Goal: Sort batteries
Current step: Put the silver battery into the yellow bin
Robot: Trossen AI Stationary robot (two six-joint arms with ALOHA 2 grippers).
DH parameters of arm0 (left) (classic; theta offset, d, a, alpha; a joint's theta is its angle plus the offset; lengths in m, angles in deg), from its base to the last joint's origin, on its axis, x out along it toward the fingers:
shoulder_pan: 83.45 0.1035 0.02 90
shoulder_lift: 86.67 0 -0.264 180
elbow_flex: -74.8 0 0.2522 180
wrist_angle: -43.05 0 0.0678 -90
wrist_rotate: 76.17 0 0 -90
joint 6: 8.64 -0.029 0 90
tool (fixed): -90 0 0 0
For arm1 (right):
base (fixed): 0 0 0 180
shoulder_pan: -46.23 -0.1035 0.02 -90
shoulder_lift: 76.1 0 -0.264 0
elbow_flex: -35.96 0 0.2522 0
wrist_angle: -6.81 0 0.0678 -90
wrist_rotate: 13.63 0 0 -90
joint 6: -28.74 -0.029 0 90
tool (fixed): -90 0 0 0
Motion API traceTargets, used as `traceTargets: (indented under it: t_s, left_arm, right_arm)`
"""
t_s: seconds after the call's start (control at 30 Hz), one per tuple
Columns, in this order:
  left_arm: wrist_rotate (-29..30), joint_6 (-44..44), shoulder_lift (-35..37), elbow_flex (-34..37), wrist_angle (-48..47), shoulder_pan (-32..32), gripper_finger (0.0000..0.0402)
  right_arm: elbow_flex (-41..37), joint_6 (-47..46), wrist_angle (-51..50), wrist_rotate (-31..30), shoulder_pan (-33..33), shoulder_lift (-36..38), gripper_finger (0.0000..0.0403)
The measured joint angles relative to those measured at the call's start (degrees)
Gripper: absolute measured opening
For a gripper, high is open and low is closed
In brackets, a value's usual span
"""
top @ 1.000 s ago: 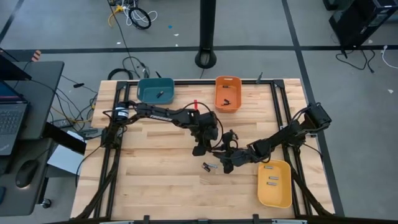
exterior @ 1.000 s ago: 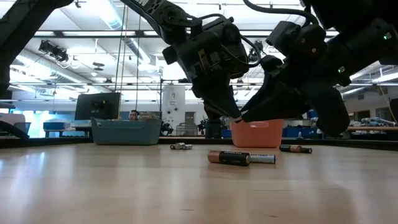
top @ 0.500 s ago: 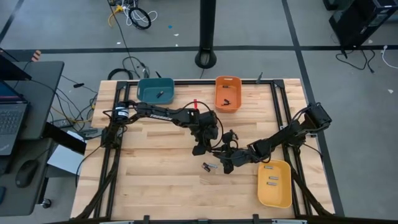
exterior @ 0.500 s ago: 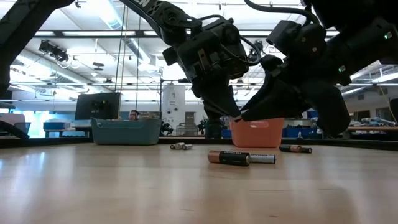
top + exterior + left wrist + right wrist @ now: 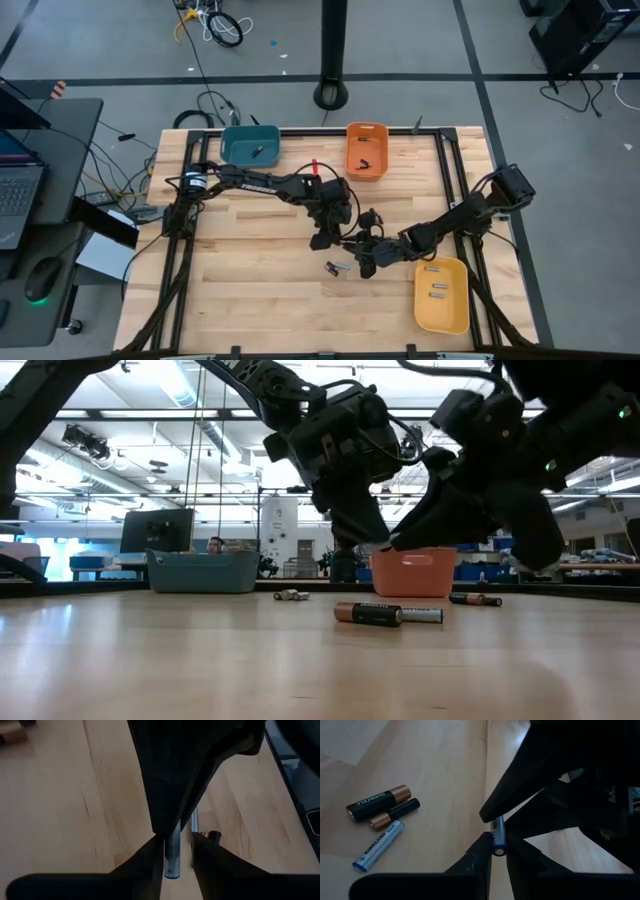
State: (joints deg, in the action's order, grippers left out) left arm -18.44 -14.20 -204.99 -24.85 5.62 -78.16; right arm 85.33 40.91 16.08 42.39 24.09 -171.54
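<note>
Both grippers meet above mid-table on one silvery-blue battery (image 5: 171, 856) (image 5: 499, 836). My right gripper (image 5: 499, 847) (image 5: 360, 258) is shut on it. My left gripper (image 5: 177, 851) (image 5: 335, 243) stands around the same battery, slightly open. Below them three loose batteries lie on their sides on the wood (image 5: 336, 268): a big black-and-copper one (image 5: 379, 802) (image 5: 368, 613), a thinner black-and-copper one (image 5: 395, 813) and a silvery-blue one (image 5: 379, 845) (image 5: 421, 615). More batteries (image 5: 292, 595) (image 5: 475, 599) lie farther back. My right gripper pinches the silvery-blue battery's end (image 5: 499, 844) between its two fingers, and the battery runs along them. It is lifted clear of the table. My left gripper has the battery's other end (image 5: 171, 865) against one finger (image 5: 150, 862). A narrow gap shows before the other finger (image 5: 207, 857).
A teal bin (image 5: 232, 148) and an orange bin (image 5: 350, 150) stand at the table's far edge, each with dark batteries inside. A yellow bin (image 5: 421, 295) at the near right corner holds silvery ones. The wood left of the arms lies bare.
Both grippers have shifted only slightly where they meet, the left one rising a little. The battery stays between them, and the batteries on the table have not moved.
</note>
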Motion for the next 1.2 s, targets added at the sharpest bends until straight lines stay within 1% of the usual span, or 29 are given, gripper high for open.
traceTargets:
  t_s: [0.07, 0.23, 0.3, 0.43, 0.57, 0.7, 0.87, 0.93, 1.0, 1.2]
  left_arm:
    - [1.12, -1.30, 0.45, -0.18, 0.49, -0.19, 0.0116]
    - [10.04, -7.46, 4.18, -0.14, 0.58, -1.45, 0.0122]
    - [12.39, -9.05, 5.85, -0.12, 0.61, -1.85, 0.0122]
    - [12.75, -10.47, 9.00, -0.14, 2.04, -2.00, 0.0122]
    - [12.76, -10.62, 9.92, 0.36, 2.33, -2.03, 0.0122]
    - [12.99, -10.47, 10.81, 4.07, 7.56, -2.03, 0.0122]
    - [15.41, -9.04, 12.55, 9.29, 15.11, -2.03, 0.0122]
    - [16.20, -8.90, 13.75, 11.43, 17.24, -2.03, 0.0122]
    - [17.49, -8.81, 15.58, 13.51, 19.35, -2.08, 0.0122]
    - [21.13, -7.32, 22.98, 22.31, 26.81, -2.09, 0.0122]
  right_arm:
    - [0.00, -0.59, -1.71, -0.66, -0.51, 1.68, 0.0053]
    - [0.00, -4.43, -9.30, -1.60, -2.07, 7.36, 0.0052]
    - [0.00, -6.66, -12.86, -1.54, -2.87, 9.97, 0.0052]
    - [0.04, -12.61, -20.80, -0.71, -4.58, 15.66, 0.0052]
    - [3.68, -21.32, -33.61, 1.28, -7.10, 20.12, 0.0052]
    - [10.19, -30.40, -48.61, 4.11, -10.43, 21.08, 0.0052]
    - [18.10, -41.78, -63.45, 9.04, -14.94, 19.60, 0.0052]
    - [19.72, -47.12, -67.85, 11.22, -16.87, 19.56, 0.0052]
    - [20.91, -52.54, -69.72, 13.54, -18.79, 20.10, 0.0052]
    - [23.53, -69.07, -77.47, 17.41, -25.51, 20.51, 0.0052]
